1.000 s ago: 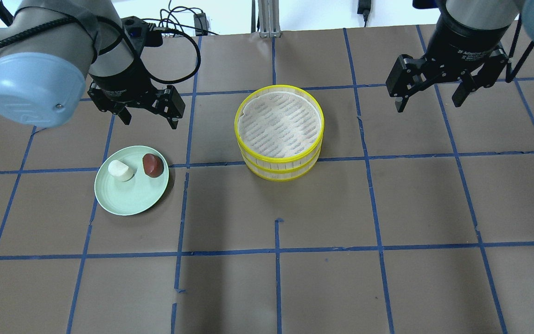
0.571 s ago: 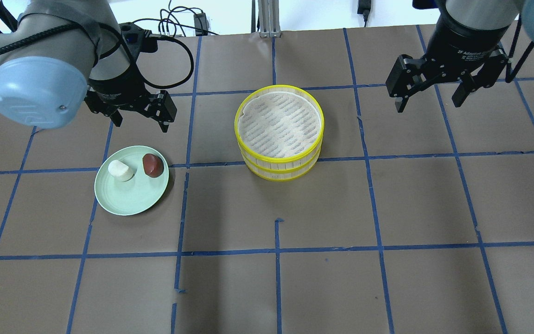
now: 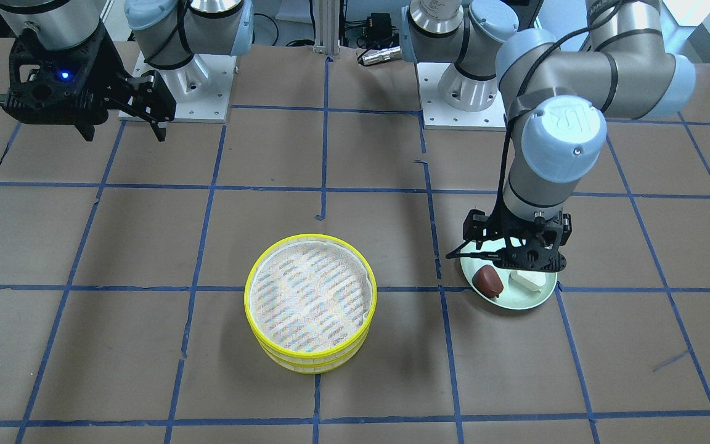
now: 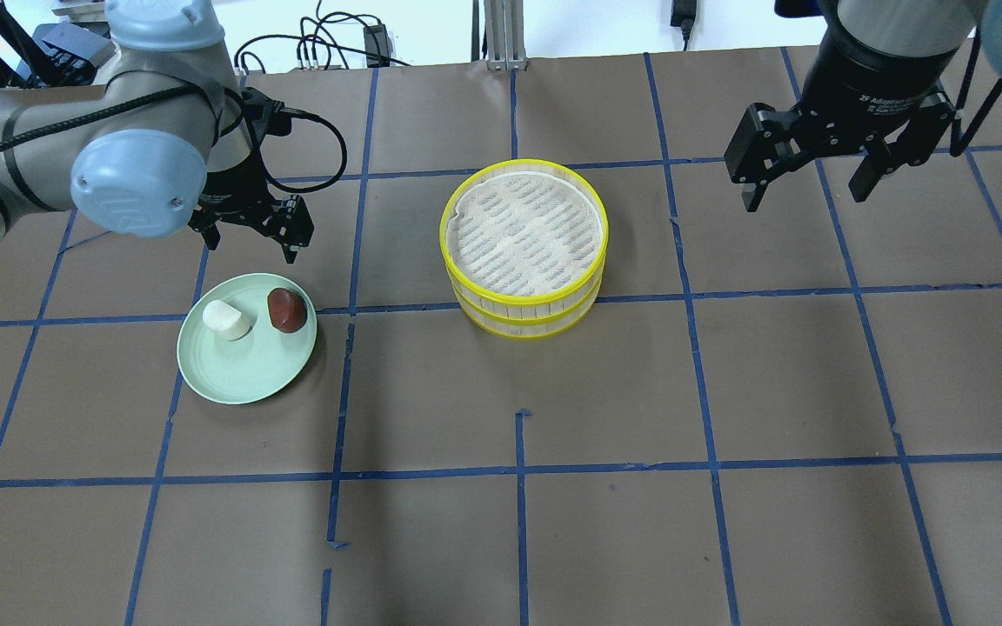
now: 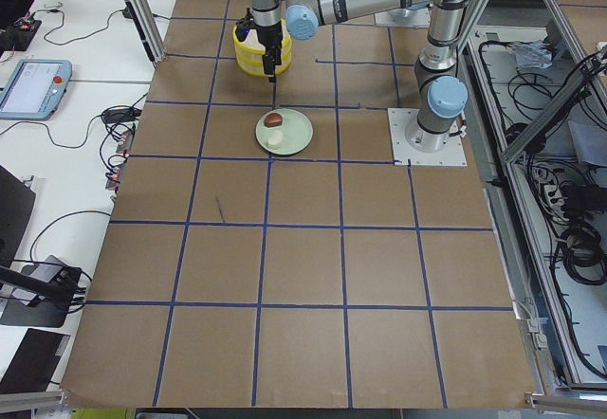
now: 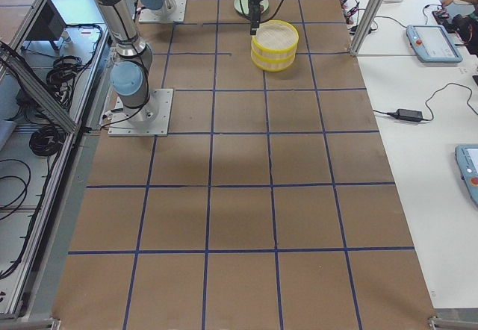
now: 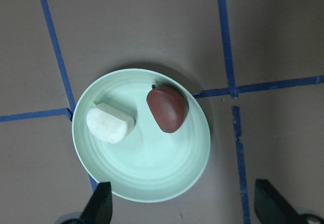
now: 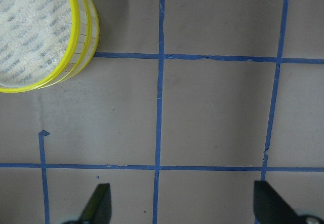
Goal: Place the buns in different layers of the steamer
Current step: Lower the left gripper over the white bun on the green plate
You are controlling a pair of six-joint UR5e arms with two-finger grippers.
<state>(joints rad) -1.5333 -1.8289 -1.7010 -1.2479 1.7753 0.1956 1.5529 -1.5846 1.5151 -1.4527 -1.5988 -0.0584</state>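
A white bun [image 4: 228, 319] and a dark reddish-brown bun [image 4: 285, 309] lie side by side on a pale green plate [image 4: 244, 369]. The two steamer layers [image 4: 523, 309] are stacked at the table's middle, and the top liner is bare. My left gripper [image 4: 250, 236] is open and empty. It hangs just behind the plate, above its rear edge. The left wrist view shows the white bun [image 7: 110, 124] and the brown bun [image 7: 167, 108] ahead of the open fingers [image 7: 99, 207]. My right gripper [image 4: 803, 196] is open and empty, high at the far right.
Brown paper with blue tape lines covers the table. In the right wrist view the steamer stack [image 8: 83, 36] sits at the upper left over bare table. Cables lie at the table's back edge [image 4: 327, 39].
My left gripper has dropped lower and shifted a little to the left behind the plate. The buns, the steamer and the right arm have not moved.
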